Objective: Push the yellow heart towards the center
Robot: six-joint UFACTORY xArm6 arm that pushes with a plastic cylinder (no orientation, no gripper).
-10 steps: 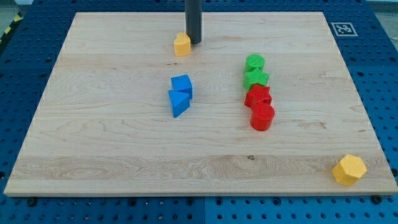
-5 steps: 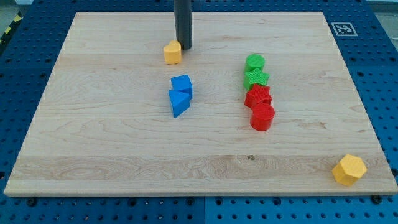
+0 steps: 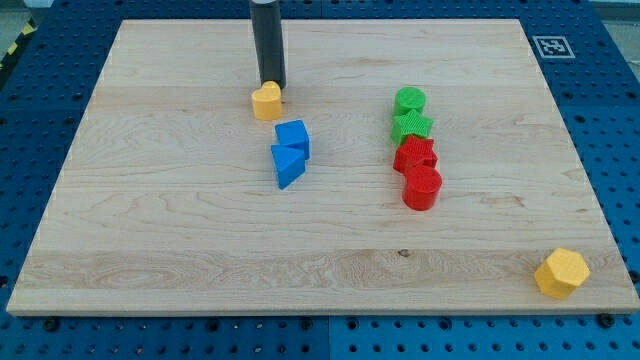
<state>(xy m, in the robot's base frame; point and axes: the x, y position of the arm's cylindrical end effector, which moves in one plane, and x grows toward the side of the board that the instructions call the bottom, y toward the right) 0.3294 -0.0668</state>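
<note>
The yellow heart (image 3: pixel 267 102) lies on the wooden board (image 3: pixel 180 220), left of the middle and towards the view's top. My tip (image 3: pixel 272 85) stands right behind it, touching its top edge. Just below the heart, two blue blocks sit together: a blue cube-like block (image 3: pixel 293 136) and a blue triangular block (image 3: pixel 287 165).
A column of blocks stands right of the middle: a green round block (image 3: pixel 410 101), a green star (image 3: pixel 412 126), a red star-like block (image 3: pixel 414 155) and a red cylinder (image 3: pixel 422 187). A yellow hexagonal block (image 3: pixel 561 273) sits at the board's bottom right corner.
My tip has moved left and down the view, and the yellow heart has slid with it, left and down, closer to the blue blocks. The other blocks have not moved.
</note>
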